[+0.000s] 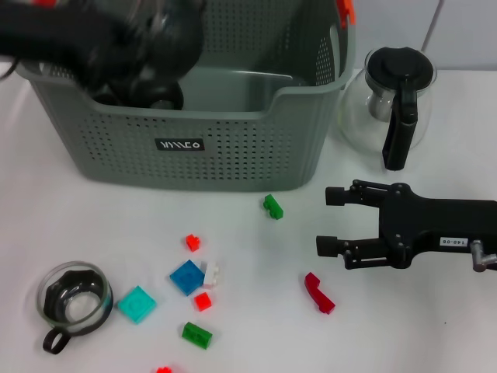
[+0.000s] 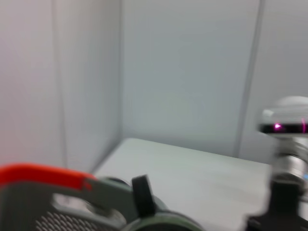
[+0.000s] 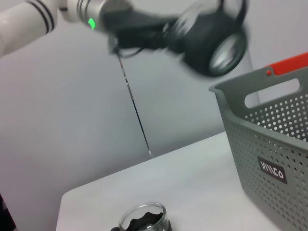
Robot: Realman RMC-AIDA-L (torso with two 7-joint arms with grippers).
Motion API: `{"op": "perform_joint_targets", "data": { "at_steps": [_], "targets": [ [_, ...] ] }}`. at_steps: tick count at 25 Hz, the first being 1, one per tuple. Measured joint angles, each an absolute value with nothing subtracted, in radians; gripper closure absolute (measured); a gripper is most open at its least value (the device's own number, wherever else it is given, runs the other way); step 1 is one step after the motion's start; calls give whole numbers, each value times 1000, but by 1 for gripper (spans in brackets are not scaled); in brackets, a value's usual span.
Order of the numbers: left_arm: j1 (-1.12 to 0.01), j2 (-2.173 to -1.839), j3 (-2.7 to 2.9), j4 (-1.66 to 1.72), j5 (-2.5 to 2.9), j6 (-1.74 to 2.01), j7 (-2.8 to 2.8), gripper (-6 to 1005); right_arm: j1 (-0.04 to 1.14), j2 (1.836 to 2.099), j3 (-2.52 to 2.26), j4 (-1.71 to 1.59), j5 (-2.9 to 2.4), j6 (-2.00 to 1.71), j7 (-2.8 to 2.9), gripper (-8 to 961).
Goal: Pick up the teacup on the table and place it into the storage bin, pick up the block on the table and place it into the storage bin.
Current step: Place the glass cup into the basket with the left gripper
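The grey-green storage bin stands at the back of the table and also shows in the right wrist view. My left gripper hangs blurred over the bin's left end, with a dark round shape under it; I cannot make out what that shape is. A glass teacup with a black insert stands on the table at the front left. Several small blocks lie in front of the bin, among them a green block, a blue block and a dark red block. My right gripper is open and empty, to the right of the blocks.
A glass pot with a black lid and handle stands to the right of the bin, behind my right arm. An orange-red clip sits on the bin's rim. White table shows between the blocks.
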State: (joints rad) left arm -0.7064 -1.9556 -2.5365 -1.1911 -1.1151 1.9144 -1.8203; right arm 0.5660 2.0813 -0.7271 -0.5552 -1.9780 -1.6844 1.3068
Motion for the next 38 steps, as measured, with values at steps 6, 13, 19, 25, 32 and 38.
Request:
{"op": "perform_joint_targets", "data": {
  "at_steps": [6, 13, 19, 25, 32, 38],
  "targets": [
    [-835, -1928, -2389, -1128, -1031, 1687, -1895, 947, 568, 2079, -727, -555, -1975, -1697, 1307, 13],
    [-993, -1913, -2220, -1019, -732, 1463, -2117, 947, 574, 2080, -727, -555, -1974, -1698, 1300, 13],
    [-1056, -1981, -2095, -942, -481, 1304, -2223, 947, 573, 2085, -727, -555, -1974, -1698, 1298, 13],
    [-1121, -2040, -2067, -812, -296, 1195, -2237, 948, 574, 2087, -727, -555, -1974, -1698, 1299, 13],
    [-1152, -2054, -2052, -740, -262, 1171, -2217, 948, 575, 2088, -727, -555, -1974, -1698, 1302, 12],
    [-1154, -2073, -2052, -734, -276, 1156, -2171, 948, 572, 2088, -727, -555, -1974, -1696, 1302, 12]
  ]
}}
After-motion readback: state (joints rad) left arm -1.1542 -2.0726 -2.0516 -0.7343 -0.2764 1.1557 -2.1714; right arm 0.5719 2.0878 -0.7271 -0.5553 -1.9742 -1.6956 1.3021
